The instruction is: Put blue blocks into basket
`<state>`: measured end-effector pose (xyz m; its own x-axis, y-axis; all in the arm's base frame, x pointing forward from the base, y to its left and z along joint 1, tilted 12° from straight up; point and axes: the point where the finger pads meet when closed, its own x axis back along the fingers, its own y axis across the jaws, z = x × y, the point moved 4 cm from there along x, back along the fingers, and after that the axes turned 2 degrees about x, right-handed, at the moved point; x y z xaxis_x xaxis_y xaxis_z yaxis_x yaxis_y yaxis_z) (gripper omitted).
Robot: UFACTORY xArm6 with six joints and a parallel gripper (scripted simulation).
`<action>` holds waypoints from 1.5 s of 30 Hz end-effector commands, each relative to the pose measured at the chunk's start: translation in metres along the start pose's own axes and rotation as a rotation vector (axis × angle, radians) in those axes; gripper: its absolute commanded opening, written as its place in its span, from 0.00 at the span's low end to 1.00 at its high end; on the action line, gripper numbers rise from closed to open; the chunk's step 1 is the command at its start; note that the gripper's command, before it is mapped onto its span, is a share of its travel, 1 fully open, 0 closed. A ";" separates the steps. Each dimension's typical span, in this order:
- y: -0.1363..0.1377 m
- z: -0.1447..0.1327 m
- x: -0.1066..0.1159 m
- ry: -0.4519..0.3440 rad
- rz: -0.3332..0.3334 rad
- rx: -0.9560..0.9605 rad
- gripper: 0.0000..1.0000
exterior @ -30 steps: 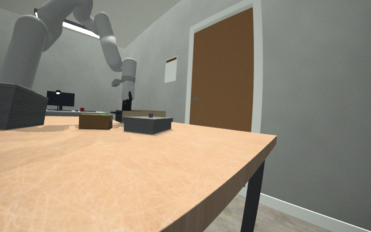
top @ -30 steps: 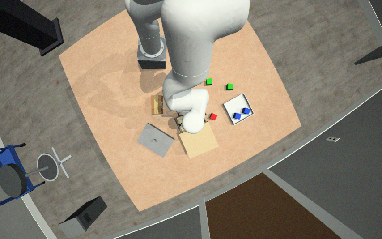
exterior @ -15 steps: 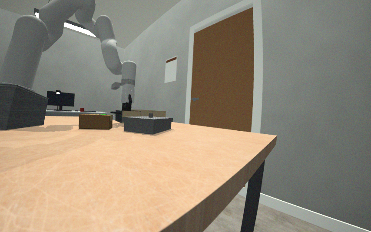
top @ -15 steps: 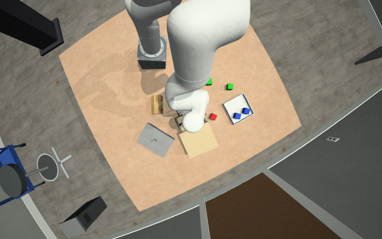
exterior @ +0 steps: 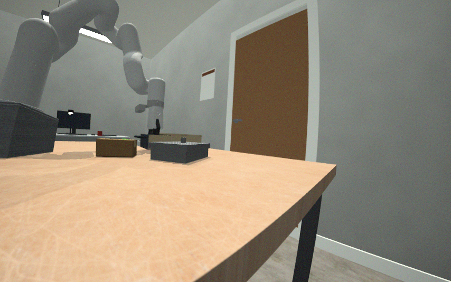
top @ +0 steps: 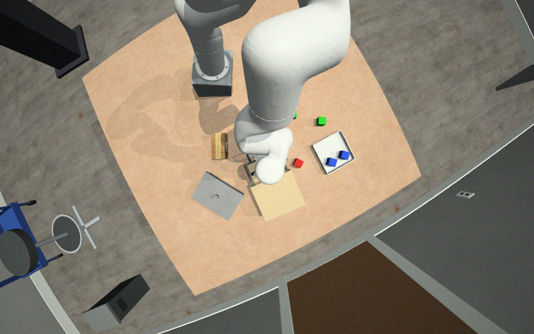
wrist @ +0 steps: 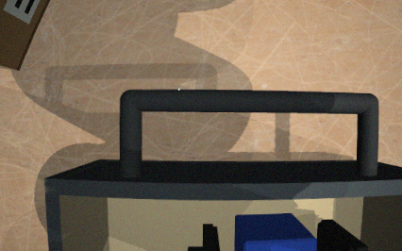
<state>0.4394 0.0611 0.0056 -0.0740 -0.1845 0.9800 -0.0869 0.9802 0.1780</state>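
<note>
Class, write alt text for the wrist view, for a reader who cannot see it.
A blue block sits in an open drawer, between the parted fingertips of the gripper. A dark handle spans the drawer's front; part of a cardboard box shows at top left.
</note>
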 end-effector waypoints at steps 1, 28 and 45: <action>0.000 -0.001 -0.004 -0.004 0.000 0.000 0.61; 0.000 -0.001 -0.008 -0.004 0.000 0.000 0.61; 0.000 -0.001 -0.008 -0.004 0.000 0.000 0.00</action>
<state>0.4402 0.0627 -0.0029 -0.0745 -0.1850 0.9799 -0.0870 0.9801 0.1784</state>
